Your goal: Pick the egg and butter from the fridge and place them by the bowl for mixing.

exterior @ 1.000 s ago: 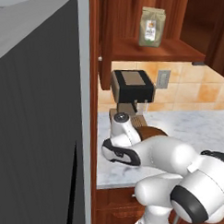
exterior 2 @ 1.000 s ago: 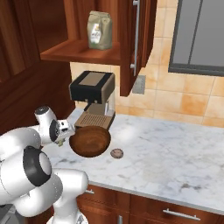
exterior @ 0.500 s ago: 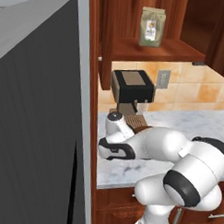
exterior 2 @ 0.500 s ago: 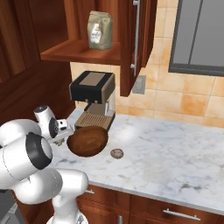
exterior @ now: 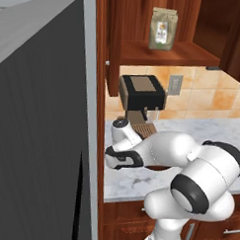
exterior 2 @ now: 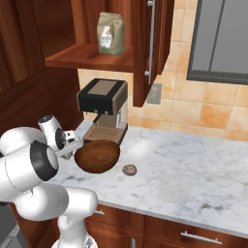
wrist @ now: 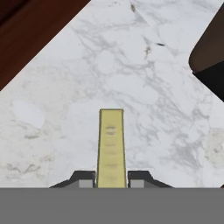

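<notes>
Butter (wrist: 111, 146) sits clamped between the two fingertips of the gripper (wrist: 111, 179), held over the marble counter (wrist: 65, 100). Bowl (exterior 2: 97, 156) rests on the counter in front of the coffee machine (exterior 2: 102, 100), with the egg (exterior 2: 129, 169) lying just beside the bowl.

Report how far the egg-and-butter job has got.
Done: the egg lies on the marble counter just right of the bowl. In hand: the gripper holds the butter between its fingertips above the counter, on the bowl's left side beside the fridge. Left: set the butter down by the bowl and let go.
</notes>
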Controlling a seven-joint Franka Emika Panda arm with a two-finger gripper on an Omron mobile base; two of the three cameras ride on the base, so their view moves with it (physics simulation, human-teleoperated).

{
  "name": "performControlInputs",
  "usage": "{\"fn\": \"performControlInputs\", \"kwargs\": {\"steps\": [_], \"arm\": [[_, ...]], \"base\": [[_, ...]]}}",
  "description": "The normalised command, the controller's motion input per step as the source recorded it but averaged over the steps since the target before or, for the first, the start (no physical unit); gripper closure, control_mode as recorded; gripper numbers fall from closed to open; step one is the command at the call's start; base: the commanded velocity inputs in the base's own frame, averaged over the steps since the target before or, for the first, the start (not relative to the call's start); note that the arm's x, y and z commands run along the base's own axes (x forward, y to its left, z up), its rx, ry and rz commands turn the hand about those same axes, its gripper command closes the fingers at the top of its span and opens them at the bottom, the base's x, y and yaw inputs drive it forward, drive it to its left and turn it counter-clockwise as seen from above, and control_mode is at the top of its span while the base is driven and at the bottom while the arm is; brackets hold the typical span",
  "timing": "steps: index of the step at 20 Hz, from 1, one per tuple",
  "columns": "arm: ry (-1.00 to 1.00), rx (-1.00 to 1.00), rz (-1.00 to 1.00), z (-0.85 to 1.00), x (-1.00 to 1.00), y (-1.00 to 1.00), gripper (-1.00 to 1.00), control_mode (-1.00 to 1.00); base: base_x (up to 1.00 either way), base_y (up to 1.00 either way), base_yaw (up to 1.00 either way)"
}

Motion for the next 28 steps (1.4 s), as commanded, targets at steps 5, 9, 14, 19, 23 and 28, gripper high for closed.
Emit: {"fn": "performControlInputs", "kwargs": {"steps": [5, 9, 14, 19, 23, 28], "arm": [[0.0, 0.0, 0.0, -0.15, -0.04, -0.13, 1.0, -1.0], [0.0, 0.0, 0.0, -0.17, -0.07, -0.12, 1.0, -1.0], [0.0, 0.0, 0.0, -0.12, -0.05, -0.08, -1.0, -1.0], [0.0, 0.0, 0.0, -0.01, -0.01, -0.17, -1.0, -1.0], [0.0, 0.03, 0.0, 0.04, 0.0, -0.22, -1.0, -1.0], [0.0, 0.09, 0.0, 0.15, -0.06, -0.22, -1.0, -1.0]], "base": [[0.0, 0.0, 0.0], [0.0, 0.0, 0.0], [0.0, 0.0, 0.0], [0.0, 0.0, 0.0], [0.0, 0.0, 0.0], [0.0, 0.0, 0.0]]}}
